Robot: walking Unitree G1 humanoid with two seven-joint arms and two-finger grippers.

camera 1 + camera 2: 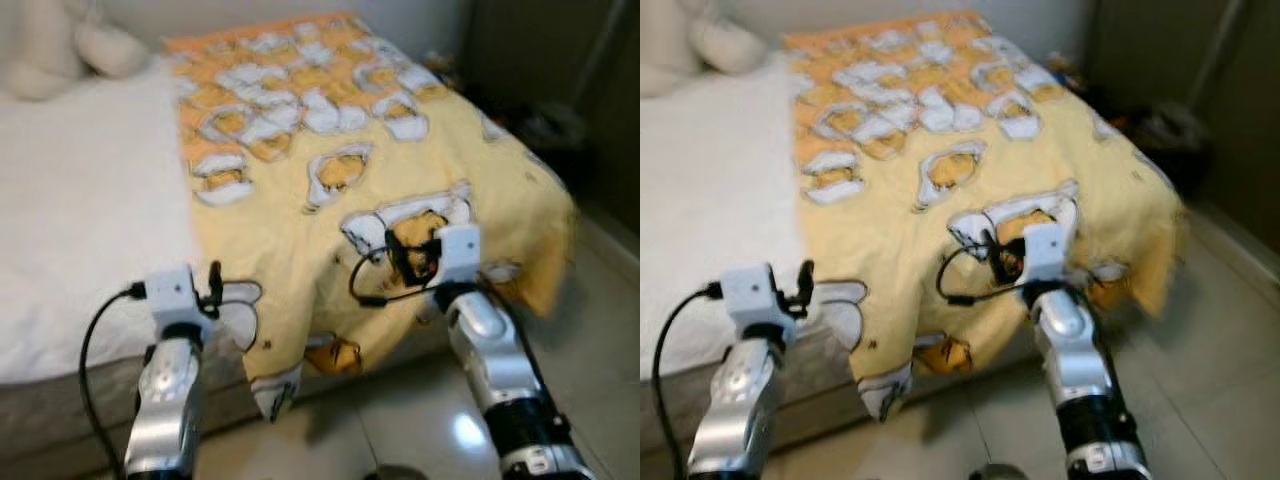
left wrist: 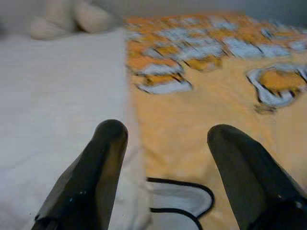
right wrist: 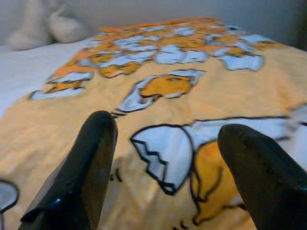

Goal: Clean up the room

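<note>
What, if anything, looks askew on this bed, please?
The yellow cartoon blanket lies crooked, covering one side of the bed; a corner hangs toward the floor, leaving the white sheet bare.

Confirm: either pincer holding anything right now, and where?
Nothing held. Left pincer and right pincer are both open, poised over the yellow blanket near the bed's foot edge.

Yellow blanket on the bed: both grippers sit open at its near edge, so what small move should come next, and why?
Probably lower both and close on the blanket's hanging edge. The left gripper and right gripper are open and hold nothing, while the yellow blanket lies skewed, one corner drooping off the bed toward the floor.
</note>
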